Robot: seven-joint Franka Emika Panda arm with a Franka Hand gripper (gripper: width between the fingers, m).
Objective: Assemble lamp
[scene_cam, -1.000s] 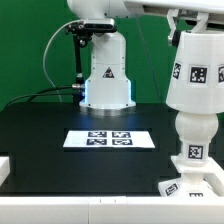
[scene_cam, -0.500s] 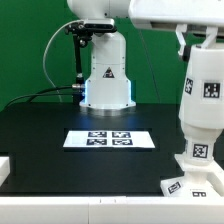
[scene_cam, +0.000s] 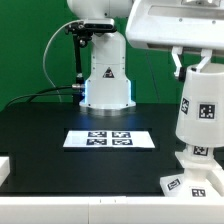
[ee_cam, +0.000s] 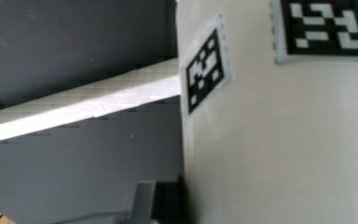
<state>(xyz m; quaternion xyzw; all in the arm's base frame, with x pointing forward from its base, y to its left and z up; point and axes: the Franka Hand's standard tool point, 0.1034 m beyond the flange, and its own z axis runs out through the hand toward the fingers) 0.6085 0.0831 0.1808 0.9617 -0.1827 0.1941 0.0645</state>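
The white tapered lamp shade (scene_cam: 203,105) stands at the exterior view's right, over the bulb, of which only a sliver (scene_cam: 197,151) shows, and the tagged lamp base (scene_cam: 192,183). My gripper (scene_cam: 192,62) is at the shade's top rim, under the big white hand, with one dark finger (scene_cam: 178,62) outside the wall. It appears shut on the shade's wall. In the wrist view the shade (ee_cam: 291,130) fills most of the picture with two tags, and one grey finger (ee_cam: 158,200) lies close beside its wall. The other finger is hidden.
The marker board (scene_cam: 110,139) lies mid-table on the black surface. The arm's white pedestal (scene_cam: 107,75) stands behind it. A white rail (scene_cam: 5,165) sits at the front left corner, and a white ledge (ee_cam: 69,112) crosses the wrist view.
The shade has come down over the bulb, so less bulb shows. The white hand has moved further into view above it and the shade shifted slightly right.
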